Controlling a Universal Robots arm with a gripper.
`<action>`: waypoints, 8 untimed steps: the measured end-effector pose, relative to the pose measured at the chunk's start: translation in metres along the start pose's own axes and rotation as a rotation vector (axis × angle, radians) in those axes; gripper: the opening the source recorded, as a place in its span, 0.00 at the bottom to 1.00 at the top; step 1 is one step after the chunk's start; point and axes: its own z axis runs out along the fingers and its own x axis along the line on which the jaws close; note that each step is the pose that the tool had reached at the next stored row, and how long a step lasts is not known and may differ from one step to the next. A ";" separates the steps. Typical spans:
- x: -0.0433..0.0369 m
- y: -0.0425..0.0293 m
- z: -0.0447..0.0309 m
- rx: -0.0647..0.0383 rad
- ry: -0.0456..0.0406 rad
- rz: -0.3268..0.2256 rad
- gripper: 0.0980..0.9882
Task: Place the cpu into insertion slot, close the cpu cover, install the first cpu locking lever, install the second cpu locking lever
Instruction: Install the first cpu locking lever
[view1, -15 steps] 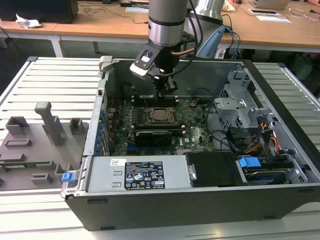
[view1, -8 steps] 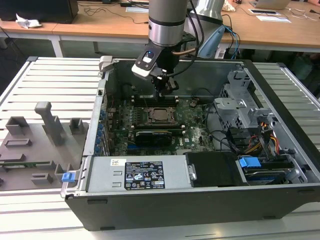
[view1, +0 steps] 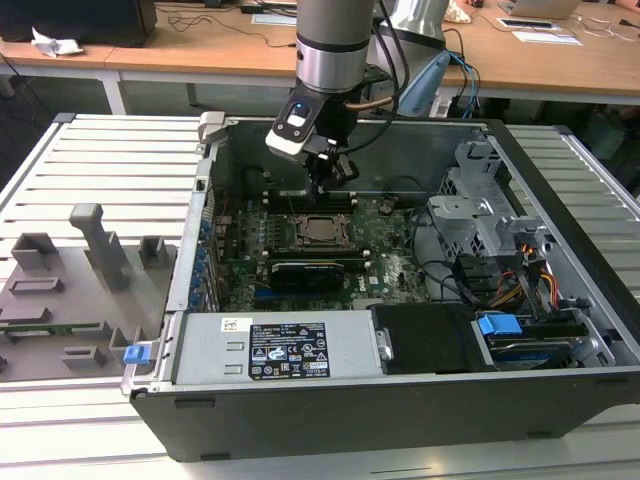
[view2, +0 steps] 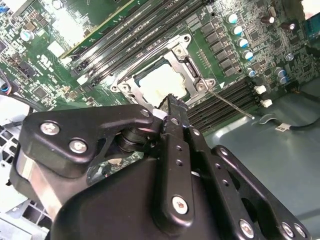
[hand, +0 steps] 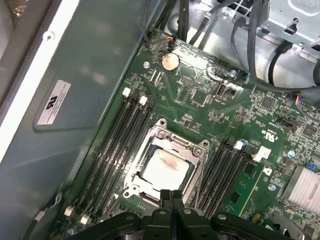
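Silvery square cpu (hand: 164, 169) lies within metal cpu cover (hand: 176, 138); black gripper (hand: 171, 192) clenched, empty.

Silver arm (view1: 335, 40), black hand (hand: 172, 196) studded with screws.

Gripper (view1: 330, 172) hangs inside open PC case (view1: 400, 410), just above the insertion slot (view1: 303, 241) w/ cpu (view1: 322, 230) in it. Black card (view1: 305, 270) lies past slot from gripper; grey fixture tray (view1: 60, 290) well apart on worktop (view1: 100, 160), to exterior view's left.
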 end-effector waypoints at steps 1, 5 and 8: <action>0.0020 -0.0043 0.0000 -0.001 0.0008 0.000 0.01; 0.0041 -0.0084 0.0006 -0.002 0.0032 -0.065 0.01; 0.0041 -0.0084 0.0010 -0.001 0.0044 -0.133 0.01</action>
